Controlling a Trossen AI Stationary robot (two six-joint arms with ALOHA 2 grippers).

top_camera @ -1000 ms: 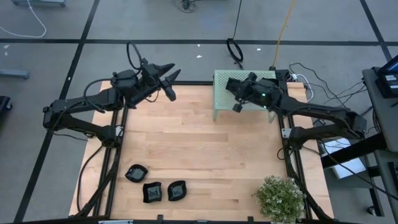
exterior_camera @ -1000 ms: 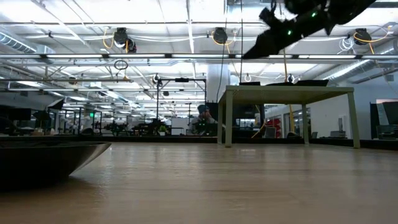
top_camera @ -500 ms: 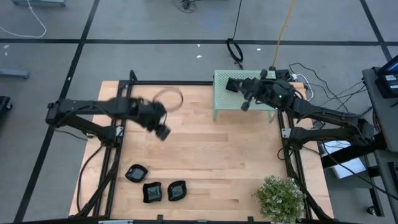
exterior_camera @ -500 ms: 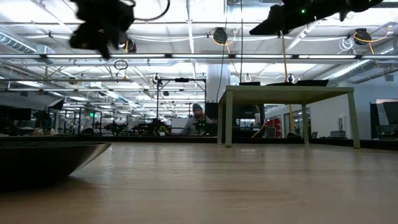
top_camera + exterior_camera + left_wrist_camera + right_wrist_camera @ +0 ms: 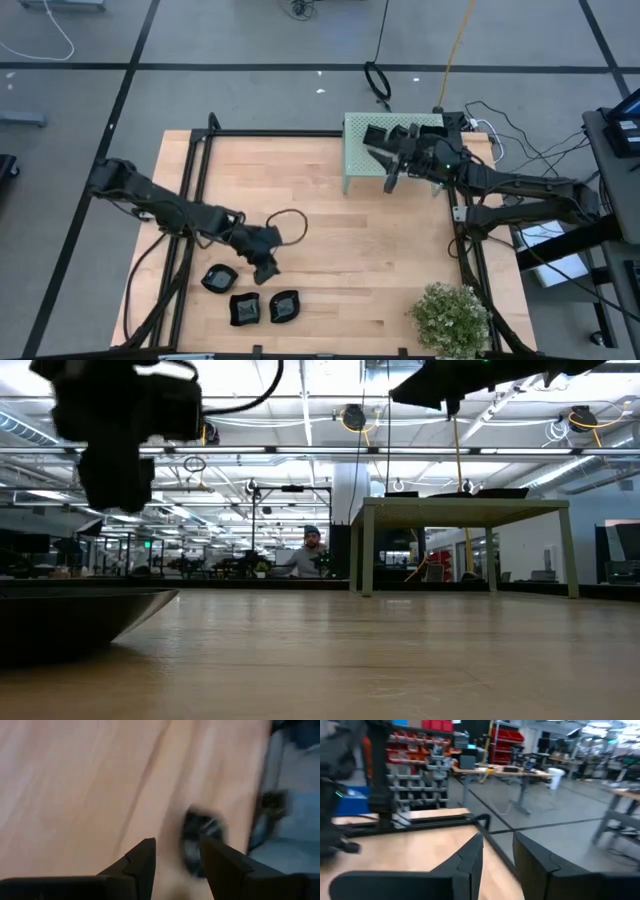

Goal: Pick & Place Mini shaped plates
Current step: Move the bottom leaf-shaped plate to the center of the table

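1. Left gripper (image 5: 265, 268) hangs low over the wooden table (image 5: 330, 250) with its fingers spread and nothing between them, its tips just beside the mini shaped plates (image 5: 250, 297). The three black dishes lie in a loose cluster directly below and beside it, near the table's front edge.
2. Right gripper (image 5: 390, 178) is up over the pale green perforated box (image 5: 360, 150) at the far edge of the table, well apart from the three dishes on the table top. Its fingers (image 5: 470, 857) stand apart with a clear gap and hold nothing.
3. Between the two grippers lies only bare wood. A small potted plant (image 5: 450, 315) sits at the front right corner, well away from the left gripper.
4. From above, a loop of cable (image 5: 288, 225) curls just behind the left gripper's wrist.
5. Only the left wrist view shows one dish (image 5: 202, 837) as a dark blurred shape just ahead of the spread fingertips (image 5: 145, 852); its form cannot be told.
6. Only the low view shows a dish rim (image 5: 80, 615) close up at the table's near side, and a person (image 5: 312, 555) far off in the room behind.
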